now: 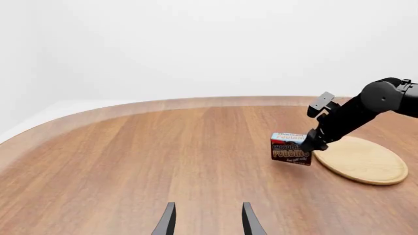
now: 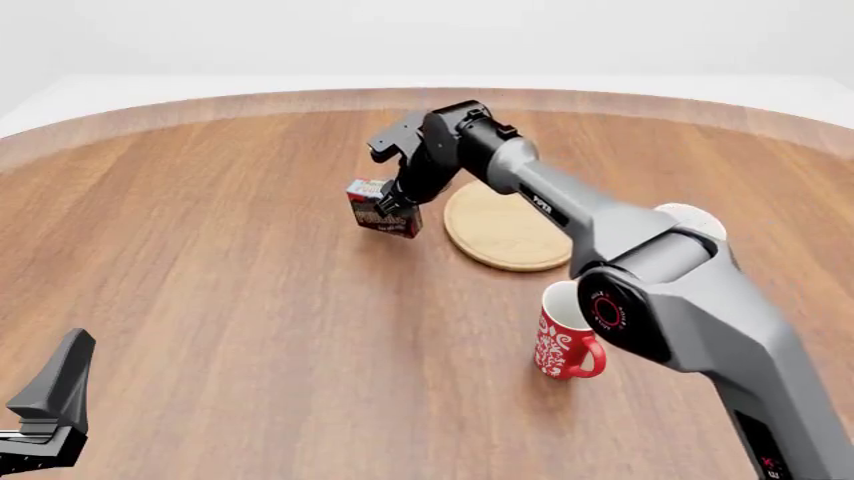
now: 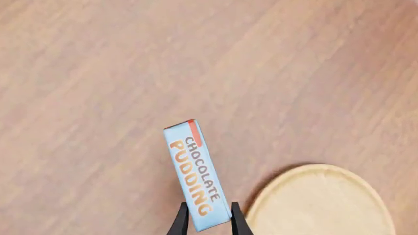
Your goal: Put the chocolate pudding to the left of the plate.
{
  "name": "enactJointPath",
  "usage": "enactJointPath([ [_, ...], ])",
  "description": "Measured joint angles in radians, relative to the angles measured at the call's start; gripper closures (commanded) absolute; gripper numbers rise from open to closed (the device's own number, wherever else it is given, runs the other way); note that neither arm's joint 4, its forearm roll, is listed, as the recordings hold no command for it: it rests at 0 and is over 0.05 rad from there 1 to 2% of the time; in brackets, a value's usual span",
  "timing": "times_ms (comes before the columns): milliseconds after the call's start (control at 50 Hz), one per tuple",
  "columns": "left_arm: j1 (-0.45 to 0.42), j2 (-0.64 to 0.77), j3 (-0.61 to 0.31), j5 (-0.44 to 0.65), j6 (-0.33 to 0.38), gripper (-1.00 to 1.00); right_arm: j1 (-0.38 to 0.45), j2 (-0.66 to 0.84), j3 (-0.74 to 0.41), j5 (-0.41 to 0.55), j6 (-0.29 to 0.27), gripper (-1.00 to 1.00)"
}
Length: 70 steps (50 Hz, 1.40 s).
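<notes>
The right gripper, its fingers clamped on one end of the chocolate pudding, holds the box just beside the plate's left rim, with a narrow gap between box and rim in the front view. The left gripper hangs low at the near left with its fingers spread and nothing between them, well apart from both. Bare wooden table extends leftward from the box; a red patterned mug stands near the plate's front edge.
</notes>
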Motion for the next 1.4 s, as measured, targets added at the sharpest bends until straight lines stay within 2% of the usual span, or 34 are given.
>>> enactJointPath([
  [520,0.000,0.000,0.000,0.000,0.000,-1.00,-0.006,0.076,-0.140,0.097,-0.002,1.00],
  [540,0.000,0.000,0.000,0.000,0.000,-1.00,-0.004,0.074,-0.136,0.096,-0.001,-1.00],
  [680,0.000,0.000,0.000,0.000,0.000,-1.00,0.026,0.009,-0.080,0.062,0.026,-1.00],
  [880,0.000,0.000,0.000,0.000,0.000,-1.00,0.043,-0.052,-0.034,0.038,0.033,-1.00],
  [1080,0.000,0.000,0.000,0.000,0.000,-1.00,0.050,-0.115,0.064,-0.009,0.040,-1.00],
  [1260,0.000,0.000,0.000,0.000,0.000,-1.00,0.056,-0.219,0.214,-0.085,0.054,-1.00],
  [1400,0.000,0.000,0.000,0.000,0.000,-1.00,0.073,-0.356,0.392,-0.187,0.081,-1.00],
])
